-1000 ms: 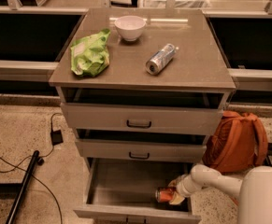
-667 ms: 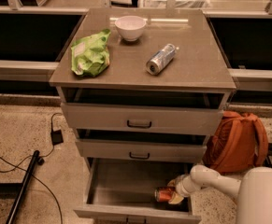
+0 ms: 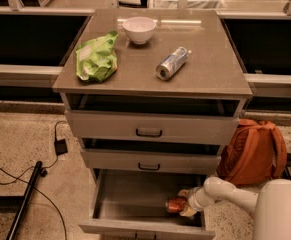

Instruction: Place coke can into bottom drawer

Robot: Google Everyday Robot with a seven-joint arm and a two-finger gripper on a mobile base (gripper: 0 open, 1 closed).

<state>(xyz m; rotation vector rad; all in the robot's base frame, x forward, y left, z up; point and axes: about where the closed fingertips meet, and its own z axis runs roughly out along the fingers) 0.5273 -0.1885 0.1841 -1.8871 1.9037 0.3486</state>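
At eight o'clock of the frame a black cable (image 3: 16, 176) is trailing over the floor, well apart from the work and threatening nothing. On the cabinet top (image 3: 212, 76) a green chip bag (image 3: 96, 59) is lying at ten o'clock, a white bowl (image 3: 139, 29) at twelve and a silver-and-blue can (image 3: 171, 63) on its side at one. None of them is getting in the way.

The bottom drawer (image 3: 127, 196) is standing pulled out at six o'clock. The coke can (image 3: 175, 204) is lying on its side inside it, low down near the right wall, at four o'clock of the drawer. The gripper (image 3: 186, 204) is reaching in from three o'clock, its jaws open around the can's end.

Whether the can is resting on the floor I cannot tell. A nudge could send it rolling toward nine o'clock. The middle drawer (image 3: 150, 161) is overhanging at twelve o'clock of the wrist, so lifting straight up risks a knock. The orange backpack (image 3: 252, 151) is crowding the arm (image 3: 230, 194) at two o'clock.
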